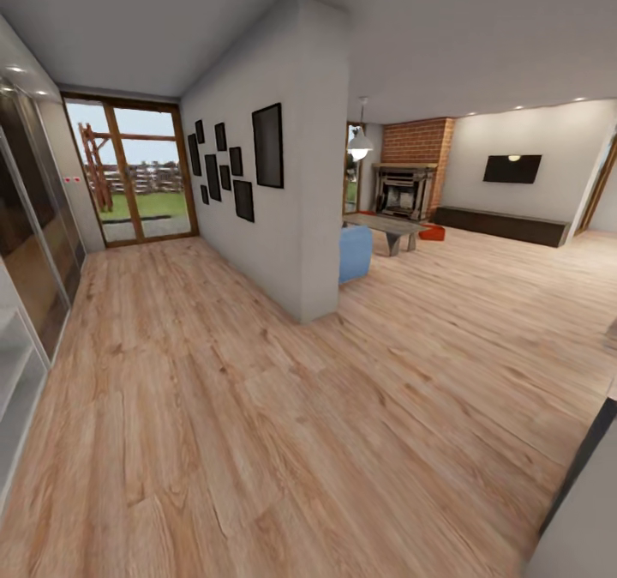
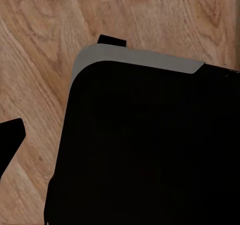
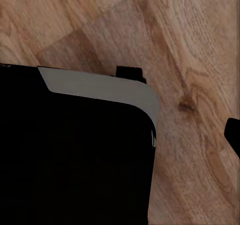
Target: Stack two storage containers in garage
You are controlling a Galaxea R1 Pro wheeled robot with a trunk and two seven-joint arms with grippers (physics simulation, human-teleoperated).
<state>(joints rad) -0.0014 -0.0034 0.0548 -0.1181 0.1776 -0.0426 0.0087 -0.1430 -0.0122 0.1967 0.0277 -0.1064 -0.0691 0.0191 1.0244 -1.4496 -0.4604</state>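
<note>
Far off in the living room, one red-orange storage container [image 1: 433, 232] sits on the light wood floor, beside a low grey table [image 1: 390, 228] and in front of the brick fireplace [image 1: 410, 185]. The second container is mostly hidden behind the table's left end. In the left wrist view one dark finger [image 2: 10, 140] of my left gripper [image 2: 120, 150] shows at the picture's edge, over the wood floor and my black base [image 2: 150, 150]. In the right wrist view a finger [image 3: 233, 134] of my right gripper [image 3: 120, 145] sits likewise. Both grippers look open and hold nothing.
A white wall [image 1: 296, 218] with black frames divides the hallway from the living room. A blue chair [image 1: 354, 252] stands behind its corner. There is a glass door [image 1: 137, 171] at the hallway's end, glass cabinets [image 1: 26, 269] on the left, and a black TV [image 1: 512, 168] above a long dark cabinet [image 1: 501, 225].
</note>
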